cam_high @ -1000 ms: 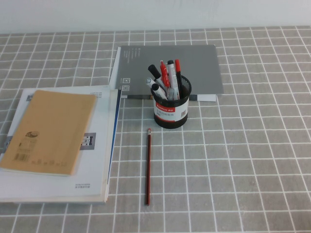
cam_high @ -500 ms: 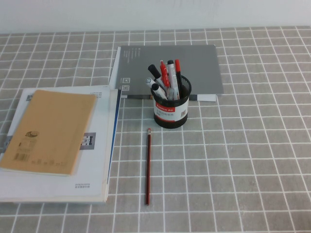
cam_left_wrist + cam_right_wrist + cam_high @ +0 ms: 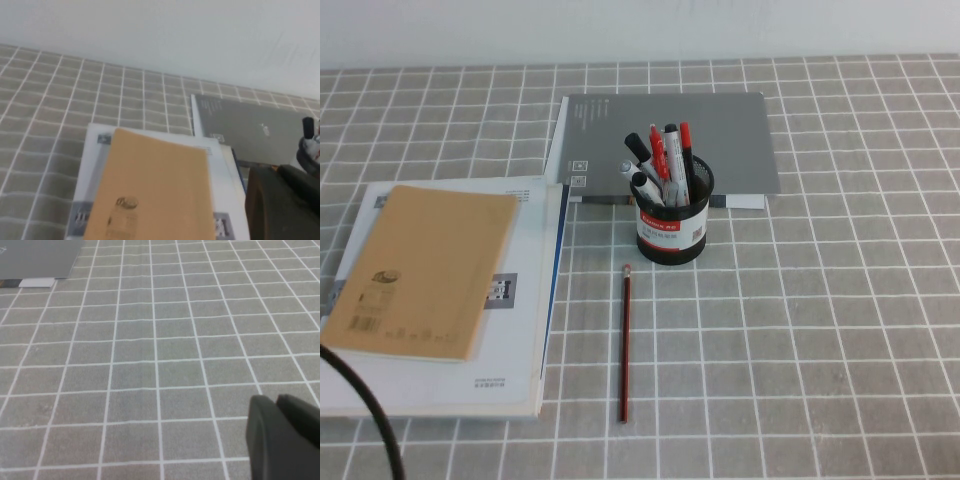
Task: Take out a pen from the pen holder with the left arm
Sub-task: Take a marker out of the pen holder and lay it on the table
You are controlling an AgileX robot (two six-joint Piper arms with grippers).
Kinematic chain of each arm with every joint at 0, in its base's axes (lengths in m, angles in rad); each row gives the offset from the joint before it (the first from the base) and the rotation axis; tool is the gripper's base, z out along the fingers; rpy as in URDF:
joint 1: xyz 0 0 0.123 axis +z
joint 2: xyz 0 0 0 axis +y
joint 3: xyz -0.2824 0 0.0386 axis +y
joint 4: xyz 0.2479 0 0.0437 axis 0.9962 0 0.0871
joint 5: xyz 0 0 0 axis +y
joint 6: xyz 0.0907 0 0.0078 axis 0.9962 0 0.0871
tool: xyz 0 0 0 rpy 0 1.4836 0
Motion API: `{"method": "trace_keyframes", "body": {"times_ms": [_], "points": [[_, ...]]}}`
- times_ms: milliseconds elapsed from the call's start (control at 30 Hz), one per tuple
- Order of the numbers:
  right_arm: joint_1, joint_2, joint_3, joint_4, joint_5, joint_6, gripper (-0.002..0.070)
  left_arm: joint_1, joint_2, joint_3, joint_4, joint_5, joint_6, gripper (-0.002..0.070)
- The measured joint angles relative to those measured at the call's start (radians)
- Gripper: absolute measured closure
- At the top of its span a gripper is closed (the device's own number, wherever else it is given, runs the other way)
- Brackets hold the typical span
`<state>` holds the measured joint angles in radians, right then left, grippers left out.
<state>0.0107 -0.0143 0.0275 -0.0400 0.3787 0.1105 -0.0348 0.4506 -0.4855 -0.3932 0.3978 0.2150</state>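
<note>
The black mesh pen holder [image 3: 675,222] stands mid-table just in front of a grey book [image 3: 670,140]. Several red, black and grey pens [image 3: 660,160] stick out of it. A red-and-black pencil [image 3: 625,340] lies on the cloth just in front of it. My left gripper [image 3: 275,171] is shut and empty, hovering over the stacked books at the left; the holder [image 3: 310,150] shows beyond its fingertips. My right gripper [image 3: 275,400] is shut and empty above bare checked cloth. Neither gripper shows in the high view.
A tan notebook [image 3: 425,270] lies on a white book [image 3: 515,340] at the table's left. A black cable [image 3: 365,400] of the left arm crosses the front-left corner. The grey book's corner [image 3: 40,255] shows in the right wrist view.
A black cable of the left arm has come into the high view at the front-left corner. The holder, pens, pencil and books have not moved.
</note>
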Motion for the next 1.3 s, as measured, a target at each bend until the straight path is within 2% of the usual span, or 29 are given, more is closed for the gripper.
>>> {"method": "trace_keyframes", "body": {"times_ms": [100,133,233,300,367,433,500,667,733,833,1000,1167,1300], "points": [[0.000,0.000,0.000,0.000,0.000,0.000,0.0689,-0.127,0.026,-0.006,0.216,-0.079,-0.215,0.0678],[0.000,0.000,0.000,0.000,0.000,0.000,0.0689,-0.193,0.038,-0.006,0.299,-0.120,-0.290,0.0678],[0.000,0.000,0.000,0.000,0.000,0.000,0.0689,-0.338,0.083,-0.008,0.465,-0.241,-0.421,0.0678],[0.000,0.000,0.000,0.000,0.000,0.000,0.0689,-0.435,0.129,-0.010,0.528,-0.327,-0.452,0.0678],[0.000,0.000,0.000,0.000,0.000,0.000,0.0689,-0.500,0.189,-0.010,0.558,-0.414,-0.435,0.0668],[0.000,0.000,0.000,0.000,0.000,0.000,0.0689,-0.548,0.281,-0.010,0.574,-0.499,-0.377,0.0627],[0.000,0.000,0.000,0.000,0.000,0.000,0.0689,-0.569,0.367,-0.010,0.582,-0.569,-0.343,0.0559],[0.000,0.000,0.000,0.000,0.000,0.000,0.0689,-0.580,0.591,-0.024,0.587,-0.724,-0.322,0.0302],[0.000,0.000,0.000,0.000,0.000,0.000,0.0689,-0.580,0.660,-0.039,0.587,-0.791,-0.340,0.0238],[0.000,0.000,0.000,0.000,0.000,0.000,0.0689,-0.580,0.763,-0.065,0.591,-0.908,-0.422,0.0205],[0.000,0.000,0.000,0.000,0.000,0.000,0.0689,-0.580,0.909,-0.112,0.606,-1.050,-0.481,0.0193],[0.000,0.000,0.000,0.000,0.000,0.000,0.0689,-0.580,1.028,-0.117,0.585,-1.146,-0.484,0.0191],[0.000,0.000,0.000,0.000,0.000,0.000,0.0689,-0.548,1.093,-0.121,0.579,-1.239,-0.435,0.0191]]}}
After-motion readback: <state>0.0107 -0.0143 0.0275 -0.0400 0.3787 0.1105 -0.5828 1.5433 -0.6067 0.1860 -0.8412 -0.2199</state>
